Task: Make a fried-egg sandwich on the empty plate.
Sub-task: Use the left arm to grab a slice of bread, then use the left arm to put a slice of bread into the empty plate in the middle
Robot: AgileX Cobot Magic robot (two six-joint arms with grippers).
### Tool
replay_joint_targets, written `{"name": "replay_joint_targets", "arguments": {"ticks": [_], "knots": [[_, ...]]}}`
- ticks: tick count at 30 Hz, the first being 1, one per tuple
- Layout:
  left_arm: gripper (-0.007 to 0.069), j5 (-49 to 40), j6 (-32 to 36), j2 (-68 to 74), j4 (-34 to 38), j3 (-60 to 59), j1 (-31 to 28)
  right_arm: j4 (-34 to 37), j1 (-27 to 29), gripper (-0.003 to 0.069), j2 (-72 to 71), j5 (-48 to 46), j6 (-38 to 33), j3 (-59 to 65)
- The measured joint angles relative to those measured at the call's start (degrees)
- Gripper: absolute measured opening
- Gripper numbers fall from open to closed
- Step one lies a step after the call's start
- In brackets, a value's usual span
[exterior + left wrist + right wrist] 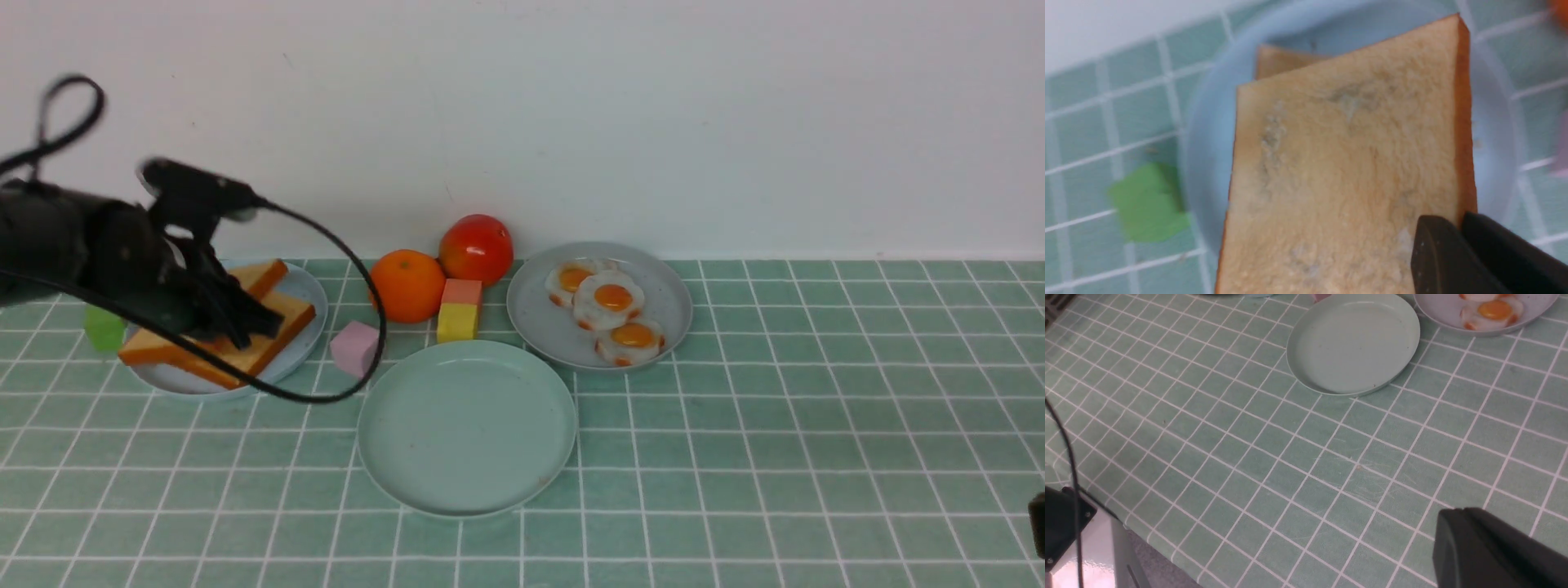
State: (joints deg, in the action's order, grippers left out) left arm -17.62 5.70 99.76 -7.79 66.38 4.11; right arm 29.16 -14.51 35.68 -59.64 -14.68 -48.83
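Observation:
Two golden toast slices lie on the pale blue plate (306, 290) at the left. My left gripper (261, 322) is shut on the crust edge of the upper slice (237, 351); the wrist view shows one jaw against that slice (1347, 163) over the plate (1494, 155). The second slice (263, 278) lies behind it, and its corner shows in the wrist view (1278, 61). Three fried eggs (608, 298) sit on the grey plate (535, 314). The mint-green plate (467, 425) in the middle holds nothing. My right gripper (1457, 514) is shut and empty, high at the near right, far from the mint plate (1353, 343).
An orange (406, 284), a red fruit (476, 247), a yellow-and-pink block (460, 310) and a pink cube (355, 347) stand between the plates. A green cube (104, 328) sits left of the blue plate. The left arm's cable (326, 396) hangs near the mint plate.

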Motion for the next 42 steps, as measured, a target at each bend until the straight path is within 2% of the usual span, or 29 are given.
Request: {"name": "replay_joint_targets", "arguments": {"ticks": [4, 7, 9, 11, 16, 20, 29, 31, 35, 36, 37, 38, 40, 42], "knots": [[0.0037, -4.0, -0.3, -7.4, 1.5, -1.4, 2.9, 0.0, 0.0, 0.0014, 0.0, 0.0, -0.7, 0.0], [0.0037, -5.2, -0.2, -12.5, 1.5, -4.6, 10.9, 0.0, 0.0, 0.0014, 0.0, 0.0, -1.5, 0.0], [0.0037, -5.4, -0.2, -13.2, 1.5, -5.4, 13.4, 0.0, 0.0, 0.0014, 0.0, 0.0, -1.6, 0.0], [0.0037, -6.6, -0.2, -13.7, 1.5, -7.2, 21.7, 0.0, 0.0, 0.0014, 0.0, 0.0, -1.7, 0.0], [0.0037, -5.3, -2.7, -10.7, -0.7, -8.0, 30.8, 0.0, 0.0, 0.0016, 0.0, 0.0, -1.7, 0.0], [0.0037, -1.9, -5.7, -6.6, -4.1, -8.0, 33.2, 0.0, 0.0, 0.0021, 0.0, -0.2, -1.7, 0.0], [0.0049, 0.8, -6.3, -0.9, -10.1, -8.0, 33.3, 0.0, 0.0, 0.0055, 0.0, -3.0, -1.7, 0.0], [0.0118, 1.4, -6.5, -0.7, -10.5, -8.0, 33.3, -0.4, 0.0, 0.0097, 0.0, -3.5, -1.7, 0.0], [0.0323, 1.5, -6.7, -0.7, -10.6, -8.0, 33.3, -0.7, 0.0, 0.0221, 0.0, -3.6, -1.7, 0.0], [0.0335, 1.5, -6.8, -0.7, -10.6, -8.0, 33.3, -0.7, 0.0, 0.0227, 0.0, -3.6, -1.7, 0.0], [0.0419, 1.3, -7.2, -1.2, -10.6, -8.0, 33.3, -0.7, 0.0, 0.0279, 0.0, -3.3, -1.7, 0.0], [0.0460, 1.1, -7.7, -1.7, -10.6, -8.0, 33.3, -0.7, 0.0, 0.0301, 0.1, -2.9, -1.7, 0.0], [0.0493, 0.2, -10.1, -3.9, -9.8, -7.8, 33.4, -0.7, 0.0, 0.0332, 0.7, -2.3, -1.7, -0.1], [0.0470, -1.1, -15.1, -8.9, -8.7, -7.3, 33.5, -0.7, 0.0, 0.0336, 2.6, -1.1, -1.7, -0.1]]}}
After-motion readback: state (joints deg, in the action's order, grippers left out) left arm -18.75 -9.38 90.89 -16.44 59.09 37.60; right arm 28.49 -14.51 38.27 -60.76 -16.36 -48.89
